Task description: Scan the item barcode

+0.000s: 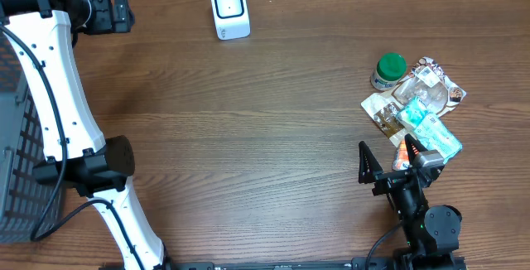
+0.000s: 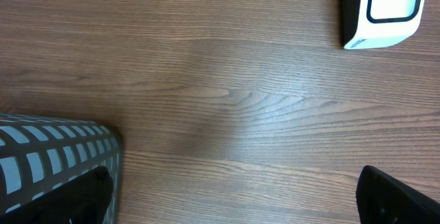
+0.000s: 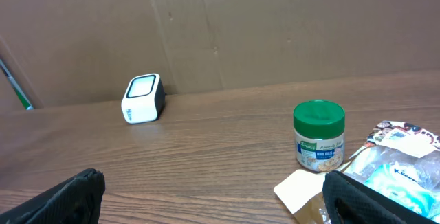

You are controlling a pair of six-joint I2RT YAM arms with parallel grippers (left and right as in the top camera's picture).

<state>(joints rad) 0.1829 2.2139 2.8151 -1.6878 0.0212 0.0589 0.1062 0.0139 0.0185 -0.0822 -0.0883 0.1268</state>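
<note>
Green-lidded round jar point(image 1: 387, 69), crinkly packets point(image 1: 426, 114), boxy white scanner point(image 1: 229, 10), left fingers point(image 2: 393, 198) wide, right fingers point(image 3: 69, 200) wide

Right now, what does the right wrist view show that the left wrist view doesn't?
Only the right wrist view: the green-lidded jar, the packets beside it, and a cardboard wall behind. Only the left wrist view: a basket corner at lower left. Both: the scanner and the wooden table.
</note>
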